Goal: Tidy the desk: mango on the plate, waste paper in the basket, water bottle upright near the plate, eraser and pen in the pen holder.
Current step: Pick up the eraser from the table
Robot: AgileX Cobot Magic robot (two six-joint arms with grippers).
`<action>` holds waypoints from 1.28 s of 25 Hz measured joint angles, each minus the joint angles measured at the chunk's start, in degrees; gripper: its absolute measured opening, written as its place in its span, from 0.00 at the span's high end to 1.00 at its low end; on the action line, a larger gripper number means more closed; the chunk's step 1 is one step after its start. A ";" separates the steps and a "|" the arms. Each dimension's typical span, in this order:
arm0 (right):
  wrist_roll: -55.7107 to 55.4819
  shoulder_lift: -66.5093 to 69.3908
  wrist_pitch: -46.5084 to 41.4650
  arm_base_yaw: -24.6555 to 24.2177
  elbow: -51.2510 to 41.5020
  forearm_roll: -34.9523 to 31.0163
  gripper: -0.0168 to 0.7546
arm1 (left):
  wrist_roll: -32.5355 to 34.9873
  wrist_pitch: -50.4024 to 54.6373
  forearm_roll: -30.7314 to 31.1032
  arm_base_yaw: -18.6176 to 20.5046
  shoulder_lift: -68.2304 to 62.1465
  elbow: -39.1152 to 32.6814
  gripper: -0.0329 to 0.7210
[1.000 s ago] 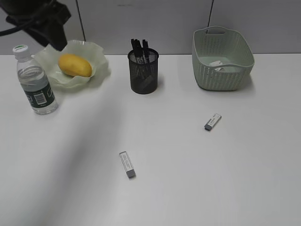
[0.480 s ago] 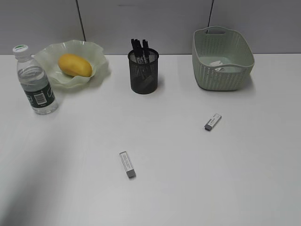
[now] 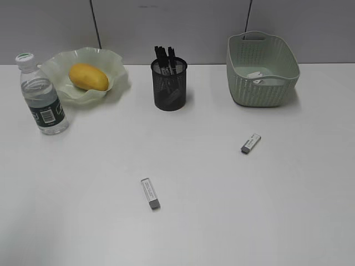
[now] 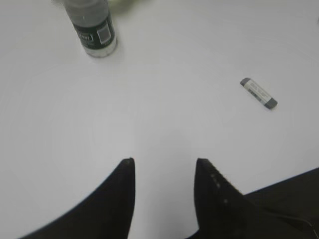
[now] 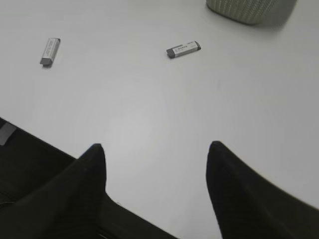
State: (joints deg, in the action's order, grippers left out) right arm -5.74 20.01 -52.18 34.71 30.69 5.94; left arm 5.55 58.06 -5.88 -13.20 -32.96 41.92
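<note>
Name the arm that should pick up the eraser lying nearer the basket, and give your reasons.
Right, probably. That eraser lies right of the pen holder, on the right arm's side, and shows ahead of the open, empty right gripper. The left gripper, also open, faces the other eraser and the water bottle.

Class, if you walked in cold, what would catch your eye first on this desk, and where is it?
The yellow mango lying in the ruffled green plate at the far left stands out first, with the water bottle upright beside it. Then two erasers, one near the middle and one further right, lie alone on the white desk.
</note>
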 joint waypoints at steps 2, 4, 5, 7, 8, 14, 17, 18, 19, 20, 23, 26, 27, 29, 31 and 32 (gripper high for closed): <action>-0.99 3.67 1.26 0.00 0.00 0.87 0.33 | 0.00 -0.26 0.00 0.00 4.90 -1.30 0.55; -2.50 8.00 2.92 0.00 0.00 1.55 0.33 | -0.67 -0.41 0.12 0.00 9.44 -2.55 0.55; -3.25 10.66 3.86 0.00 0.00 1.76 0.33 | -1.11 -0.46 0.26 0.00 10.99 -3.38 0.55; -4.16 15.77 6.59 0.00 0.00 1.75 0.33 | -1.84 -0.46 0.46 0.00 13.95 -5.15 0.55; -4.42 18.54 7.62 0.00 0.00 1.53 0.33 | -2.05 -0.46 0.57 0.00 15.06 -6.14 0.55; -5.20 31.62 13.15 0.00 0.00 -1.68 0.33 | -2.25 -0.57 1.05 0.00 16.93 -9.83 0.55; -8.27 37.43 14.27 0.00 1.19 -2.42 0.33 | -2.25 -0.81 1.44 0.00 16.93 -9.83 0.55; -9.03 39.29 14.27 0.00 2.16 -2.49 0.33 | -2.30 -0.81 1.49 0.00 16.93 -9.83 0.55; -9.92 41.61 14.27 0.00 3.46 -2.55 0.33 | -2.30 -0.81 1.51 0.00 16.93 -9.83 0.55; -10.94 44.05 14.27 0.00 4.83 -2.55 0.33 | -2.30 -0.81 1.55 0.00 16.93 -9.83 0.55; -15.45 51.59 13.97 0.00 11.46 -1.93 0.33 | -2.30 -0.85 1.55 0.00 16.93 -9.83 0.55; -19.51 59.98 12.44 0.00 19.58 -1.48 0.33 | -2.30 -0.85 1.55 0.00 16.93 -9.83 0.55; -20.50 62.98 11.49 -0.22 22.51 -1.48 0.33 | -2.30 -0.85 1.55 0.00 16.93 -9.83 0.55; -21.68 68.24 9.69 -1.24 27.56 -1.66 0.33 | -2.30 -0.91 1.55 0.00 16.93 -9.83 0.55; -22.29 73.49 7.64 -3.46 32.05 -2.12 0.33 | -2.30 -0.96 1.57 0.00 16.93 -9.83 0.55; -22.37 75.47 6.40 -4.58 34.24 -2.27 0.33 | -2.30 -0.96 1.62 0.00 16.93 -9.83 0.55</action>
State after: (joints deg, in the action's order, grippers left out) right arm -28.11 95.48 -45.78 30.13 64.92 3.67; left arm 3.25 57.10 -4.27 -13.20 -16.03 32.09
